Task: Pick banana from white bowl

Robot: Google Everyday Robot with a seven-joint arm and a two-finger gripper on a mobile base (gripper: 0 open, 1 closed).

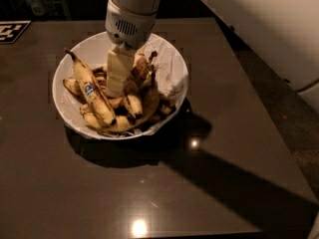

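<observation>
The white bowl [172,63] with a paper lining stands at the back left of a dark table and holds several overripe bananas. A long brown-streaked banana [142,72] with a blackened stem tip leans against the right side of my gripper. My gripper [117,89] reaches straight down into the middle of the pile, touching the bananas. A yellow banana with a small blue sticker [92,91] lies to its left.
The dark glossy table [164,183] spreads out in front of and to the right of the bowl, with its right edge running diagonally. A black-and-white marker tag [12,31] lies at the back left corner. My white arm reaches in at the top right.
</observation>
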